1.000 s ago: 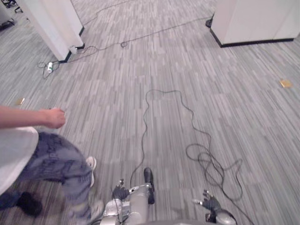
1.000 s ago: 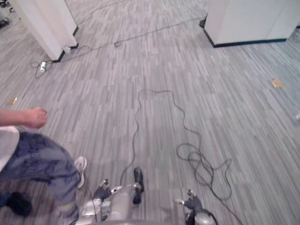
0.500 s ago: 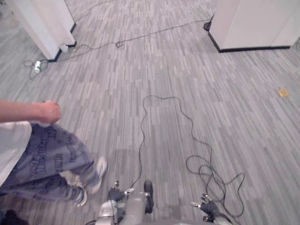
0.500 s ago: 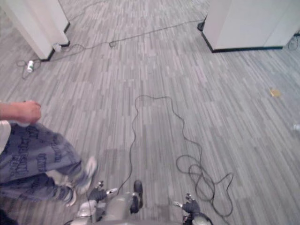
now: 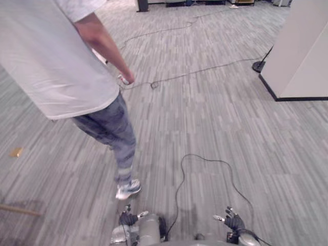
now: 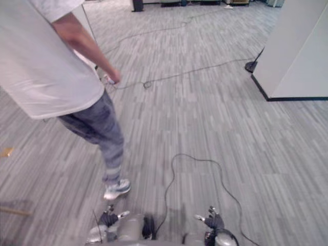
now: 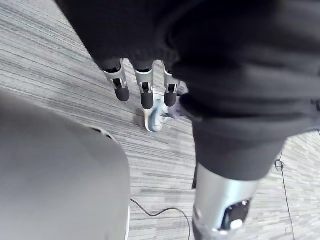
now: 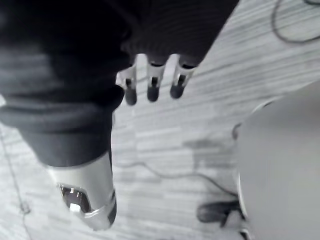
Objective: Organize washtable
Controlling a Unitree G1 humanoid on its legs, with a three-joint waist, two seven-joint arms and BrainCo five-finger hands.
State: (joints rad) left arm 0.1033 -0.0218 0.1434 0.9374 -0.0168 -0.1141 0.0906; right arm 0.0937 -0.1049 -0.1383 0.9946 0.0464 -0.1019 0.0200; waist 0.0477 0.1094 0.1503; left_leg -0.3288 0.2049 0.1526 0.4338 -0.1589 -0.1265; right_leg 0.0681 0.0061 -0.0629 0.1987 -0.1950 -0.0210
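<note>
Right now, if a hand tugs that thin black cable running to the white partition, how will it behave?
Probably floppy: the cable lies in loose bends on the carpet. Likely light, being so thin. It may catch, since it runs to the partition.

Left hand (image 5: 126,219) low at the near edge of the head view, arm down, fingers (image 7: 145,93) straight and side by side (thumb set well apart). Right hand (image 5: 234,221) level with it on the opposite side, fingers (image 8: 152,86) likewise extended and relaxed, pointing downward.
</note>
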